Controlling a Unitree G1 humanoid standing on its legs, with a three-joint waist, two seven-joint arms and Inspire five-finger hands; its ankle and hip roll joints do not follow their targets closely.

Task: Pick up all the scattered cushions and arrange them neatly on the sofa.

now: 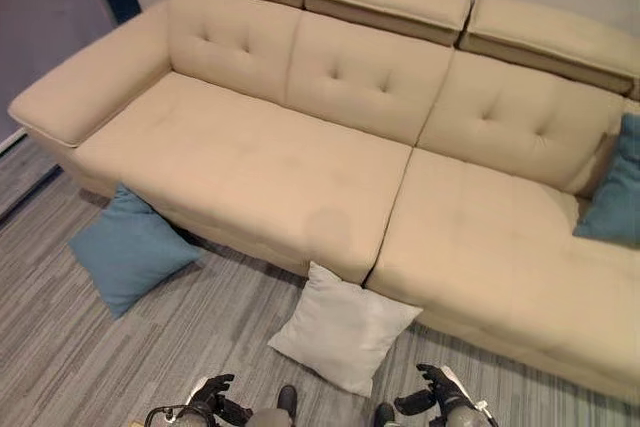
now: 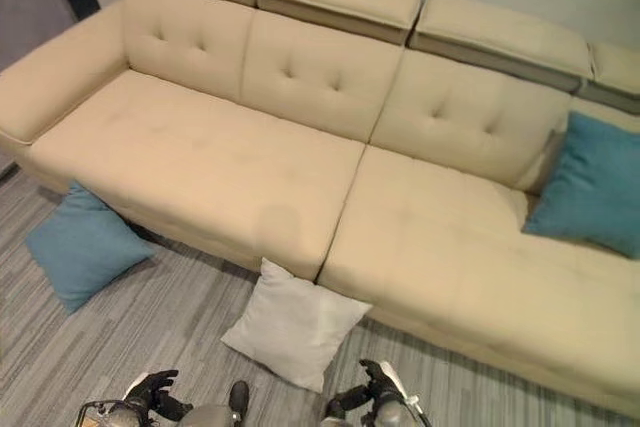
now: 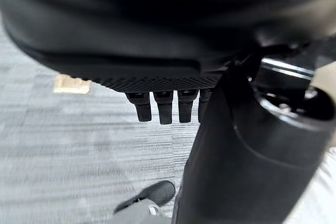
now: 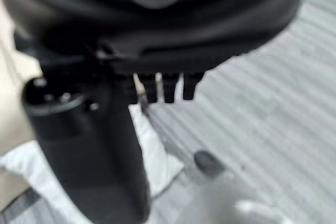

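A white cushion [image 1: 343, 329] lies on the floor, leaning against the front of the beige sofa [image 1: 300, 167] near its middle. A teal cushion [image 1: 130, 250] lies on the floor by the sofa's left end. Another teal cushion [image 2: 592, 185] stands on the sofa seat at the far right, against the backrest. My left hand [image 1: 213, 395] and right hand [image 1: 434, 393] hang low at the near edge, both open and holding nothing, a short way in front of the white cushion. The white cushion [image 4: 152, 156] also shows past my right hand [image 4: 163, 85].
Grey striped carpet [image 1: 80, 367] covers the floor in front of the sofa. The sofa's left armrest [image 1: 90, 77] juts toward the near left. A small tan patch [image 3: 72, 84] lies on the carpet in the left wrist view.
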